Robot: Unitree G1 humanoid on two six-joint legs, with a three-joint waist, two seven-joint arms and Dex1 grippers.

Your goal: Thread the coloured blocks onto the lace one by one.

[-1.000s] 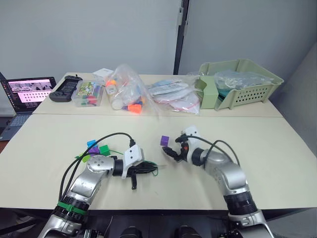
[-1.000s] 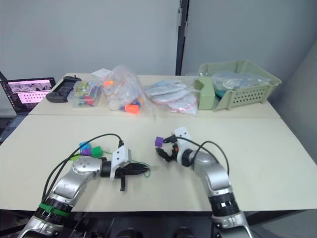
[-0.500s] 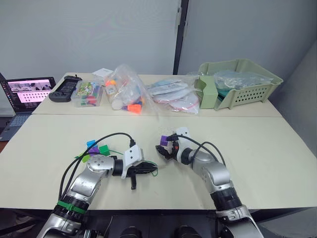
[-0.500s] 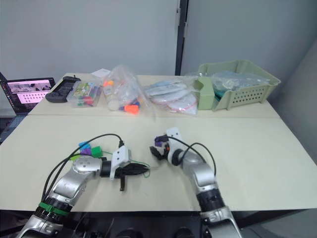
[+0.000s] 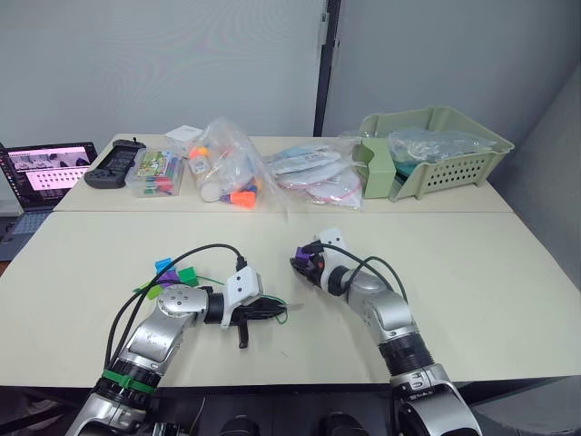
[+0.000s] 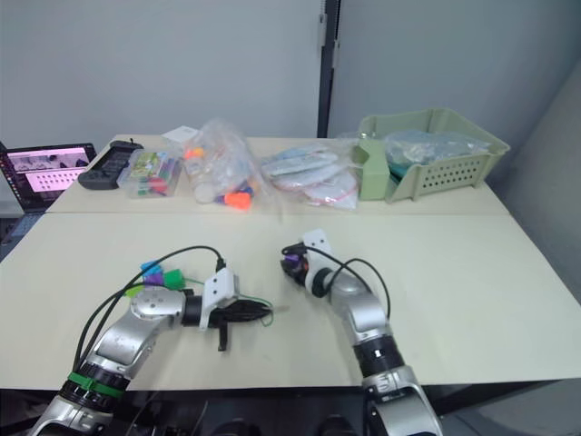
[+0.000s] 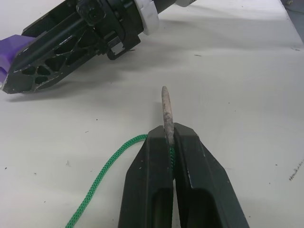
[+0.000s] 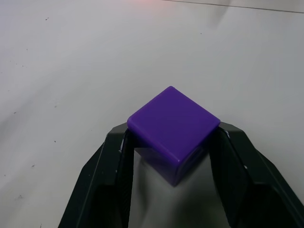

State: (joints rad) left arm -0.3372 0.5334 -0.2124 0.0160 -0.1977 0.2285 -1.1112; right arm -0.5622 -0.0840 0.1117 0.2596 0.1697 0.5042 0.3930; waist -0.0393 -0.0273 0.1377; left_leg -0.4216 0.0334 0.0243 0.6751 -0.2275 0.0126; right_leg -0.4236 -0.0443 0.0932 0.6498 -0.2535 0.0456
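pinching the lace near its stiff grey tip, left gripper clamped tight, low over the desk toward its near edge, tip aimed at the right gripper. clamped on a purple block, right gripper just beyond, mid-desk, apart from the tip. resting nearer the left edge behind the left arm: purple, dark green and lime green blocks close together. along the far edge: clear bags, green basket, laptop at the far left corner.
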